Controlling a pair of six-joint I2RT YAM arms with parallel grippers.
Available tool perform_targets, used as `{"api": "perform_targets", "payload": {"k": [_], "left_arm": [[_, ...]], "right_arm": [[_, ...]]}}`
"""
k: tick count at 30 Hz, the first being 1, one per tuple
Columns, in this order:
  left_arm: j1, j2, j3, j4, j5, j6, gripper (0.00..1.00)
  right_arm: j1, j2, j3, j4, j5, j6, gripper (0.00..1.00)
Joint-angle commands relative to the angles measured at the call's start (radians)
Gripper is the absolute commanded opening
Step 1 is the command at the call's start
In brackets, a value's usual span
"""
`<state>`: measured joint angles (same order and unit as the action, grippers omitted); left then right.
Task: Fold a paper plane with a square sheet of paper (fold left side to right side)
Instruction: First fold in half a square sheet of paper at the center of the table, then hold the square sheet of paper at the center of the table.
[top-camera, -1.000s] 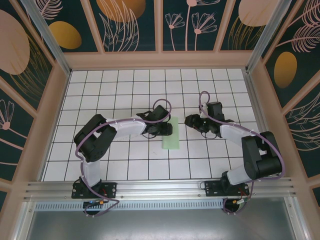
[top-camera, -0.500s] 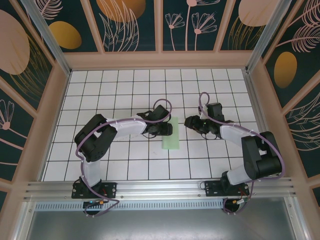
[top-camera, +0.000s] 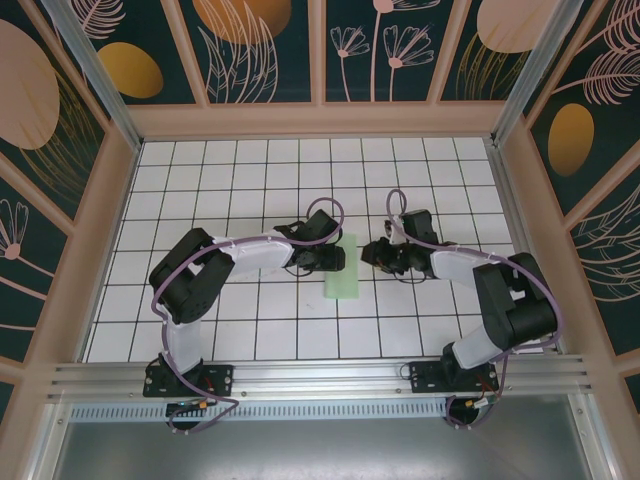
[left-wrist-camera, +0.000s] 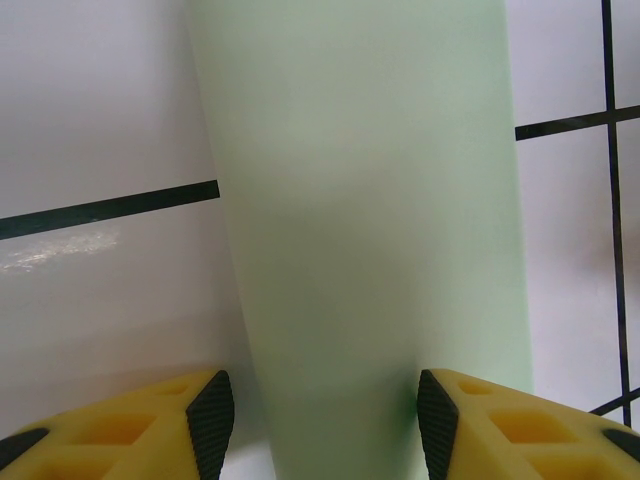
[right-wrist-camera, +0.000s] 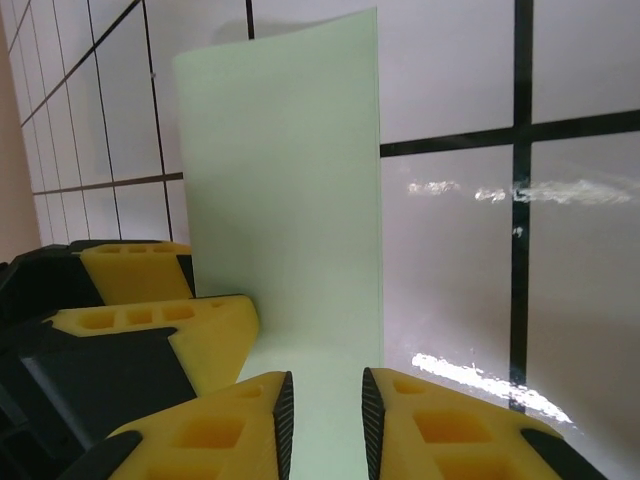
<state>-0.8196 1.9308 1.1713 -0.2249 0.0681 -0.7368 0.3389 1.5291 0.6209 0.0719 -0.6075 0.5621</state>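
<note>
Right wrist view: the right tool (right-wrist-camera: 328, 405) has its yellow fingers drawn nearly together, with a slim gap left between the black pads. The thin pale mint-green sheet of paper (right-wrist-camera: 290, 180) shows behind that gap. I cannot tell whether the pads have nipped the paper or are merely above it.

Close beside it, the left tool (left-wrist-camera: 322, 420) has its jaws standing roughly half apart, one pad just off the left edge of the green strip and the other over it (nothing shows them clamping it, so I read them as open at the sheet, not gripping it).

From above, the sheet lies near the middle of the white, black-gridded worktop (top-camera: 250, 320) as a narrow rectangle. The left tool is at its left edge and the right tool at its right edge, both towards the far half.

That narrow shape suggests the left half is already laid over the right, so the step in hand is probably securing the fold. To do it well:

- The free edges on the right should sit flush before any pressure goes on.
- The right tool should hold both layers lightly, since paper this thin will likely buckle under a hard pinch or a sideways tug.
- The left tool should bear down on the folded side and work from the middle of the crease outwards, so the layers do not skew.
</note>
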Motion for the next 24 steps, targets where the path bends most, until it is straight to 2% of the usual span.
{"api": "perform_targets", "payload": {"k": [1,13,16,24], "left_arm": [[-0.011,0.06,0.004,-0.003,0.007,0.016,0.55],[-0.013,0.062,0.002,-0.004,0.006,0.016,0.56],[-0.012,0.064,0.004,-0.004,0.006,0.016,0.56],[-0.013,0.066,0.003,-0.004,0.004,0.016,0.56]], "right_arm": [[0.022,0.02,-0.003,0.031,-0.022,0.03,0.27],[0.036,0.018,0.004,0.017,0.035,0.051,0.24],[0.038,0.021,0.007,0.026,0.017,0.06,0.24],[0.075,0.07,0.037,0.031,0.014,0.068,0.15]]}}
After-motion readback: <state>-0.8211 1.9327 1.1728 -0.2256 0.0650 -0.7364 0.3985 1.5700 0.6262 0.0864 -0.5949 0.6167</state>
